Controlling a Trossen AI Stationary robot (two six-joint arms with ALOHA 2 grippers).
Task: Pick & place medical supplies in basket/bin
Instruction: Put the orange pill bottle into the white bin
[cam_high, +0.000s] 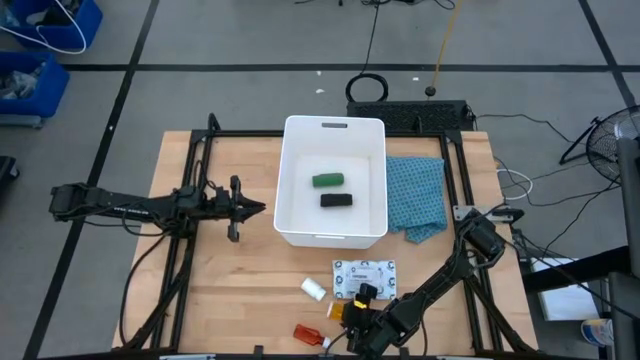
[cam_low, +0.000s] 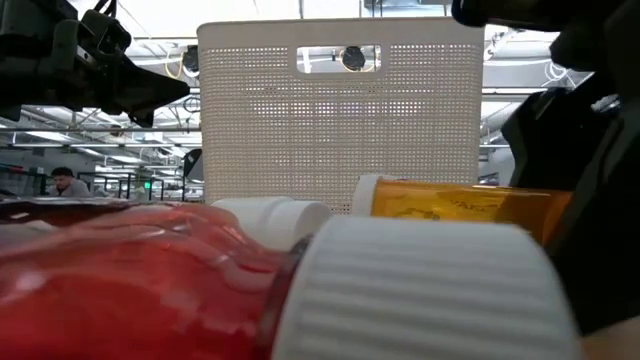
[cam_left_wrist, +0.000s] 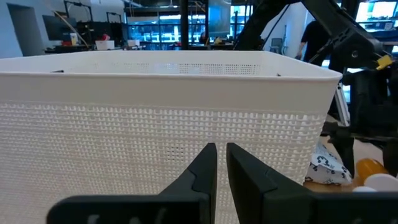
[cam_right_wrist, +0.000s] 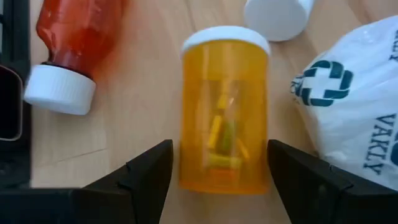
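At the table's centre stands one white tub (cam_high: 334, 180), already holding one green oblong (cam_high: 327, 180) and one black oblong (cam_high: 335, 200). My right gripper (cam_right_wrist: 217, 171), at six o'clock from the tub, stands wide open astride one orange vial (cam_right_wrist: 224, 109) lying on the wood, gripping nothing yet. To do this well, I judge I should stay centred on the vial's body, then squeeze gently so it cannot roll. Also outside: one printed packet (cam_high: 365, 276), one red bottle (cam_right_wrist: 71, 37), one small white cylinder (cam_high: 314, 289). My left gripper (cam_left_wrist: 221, 168), at nine o'clock, is nearly closed and empty.
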